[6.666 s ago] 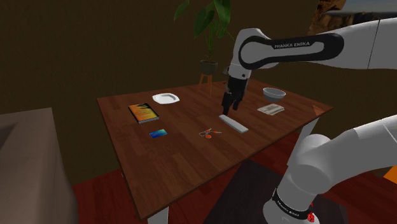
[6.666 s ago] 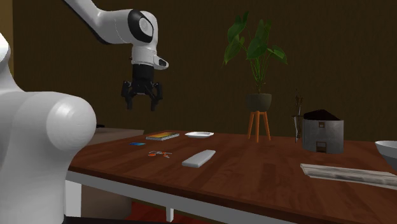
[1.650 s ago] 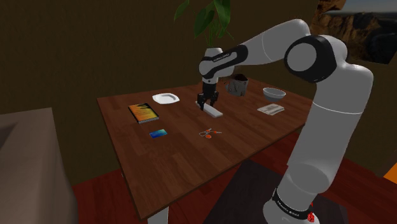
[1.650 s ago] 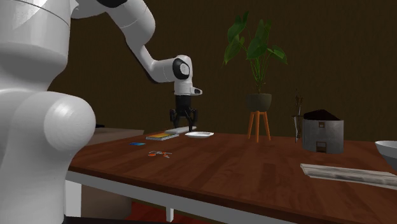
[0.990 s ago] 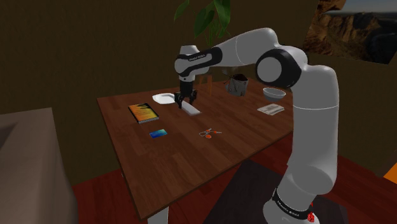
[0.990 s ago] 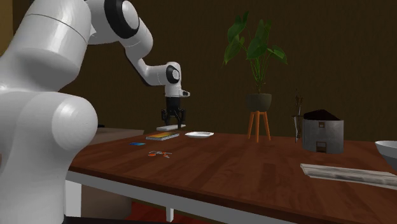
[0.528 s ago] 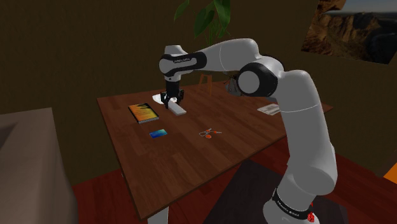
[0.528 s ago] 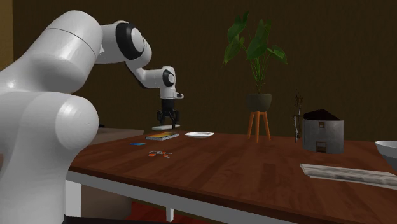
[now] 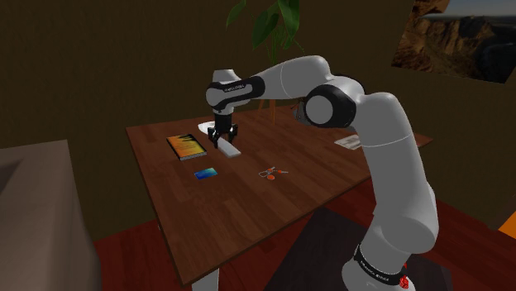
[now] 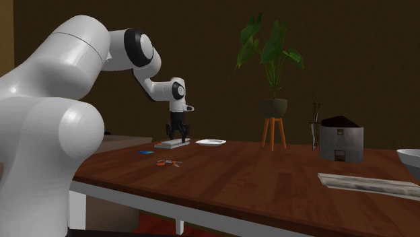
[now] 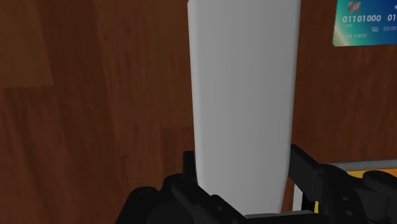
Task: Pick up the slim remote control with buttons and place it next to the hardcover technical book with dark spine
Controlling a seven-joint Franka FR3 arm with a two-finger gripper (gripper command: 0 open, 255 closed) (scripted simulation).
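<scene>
Firmly, the jaws pinch the plain white remote near one end, clasping both of its long sides. In the shoulder view it sits low over the wooden bench; whether it touches the wood I cannot tell. The book lies near, at its nine o'clock. A blue card lies at seven o'clock and a white plate at eleven.

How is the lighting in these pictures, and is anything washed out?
Shoulder view: dim, the table softly lit against a dark wall. Second exterior view: the white arm is brightest. Wrist view: the remote looks flat grey, no buttons showing, no glare.
</scene>
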